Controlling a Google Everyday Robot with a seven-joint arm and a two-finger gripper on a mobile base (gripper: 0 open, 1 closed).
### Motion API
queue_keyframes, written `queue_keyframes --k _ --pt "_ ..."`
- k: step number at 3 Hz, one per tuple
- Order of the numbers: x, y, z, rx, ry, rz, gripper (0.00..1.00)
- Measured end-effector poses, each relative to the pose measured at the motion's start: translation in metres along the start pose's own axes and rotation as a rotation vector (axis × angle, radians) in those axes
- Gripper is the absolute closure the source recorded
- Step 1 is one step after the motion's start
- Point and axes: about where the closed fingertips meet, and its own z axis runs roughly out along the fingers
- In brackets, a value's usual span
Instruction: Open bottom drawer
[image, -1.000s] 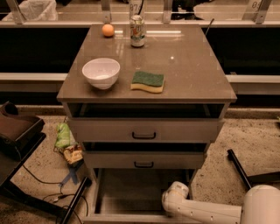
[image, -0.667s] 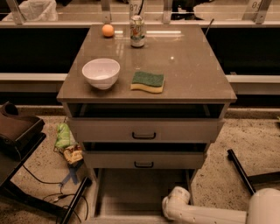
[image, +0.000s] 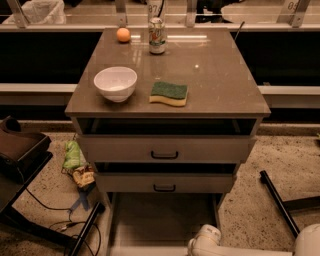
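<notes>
On the bench (image: 225, 85), a bowl (image: 115, 83) sits front left with a sponge (image: 169, 93) just to its right; a can (image: 157, 36) stands at the back, a small ball (image: 123, 34) left of it. Beneath two upper drawers (image: 165, 149), the bottom drawer (image: 165, 217) juts out furthest, the gripper (image: 204, 242) at its front right corner. Packets (image: 76, 161) lie on the floor left.

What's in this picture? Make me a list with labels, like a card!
cabinet top: white bowl, green-and-yellow sponge, drink can, orange
top drawer: a little way out, black handle
middle drawer: a little way out, black handle
bottom drawer: pulled far out, nothing seen inside
robot arm: white, bottom right, its end by the bottom drawer's front right corner
gripper: out of sight, past the bottom edge
floor: snack bags left of the cabinet
</notes>
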Motion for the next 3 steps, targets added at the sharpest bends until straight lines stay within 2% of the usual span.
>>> queue_keyframes --k 3 --pt "-0.0008 0.0043 0.0030 -0.007 -0.001 0.000 0.28"
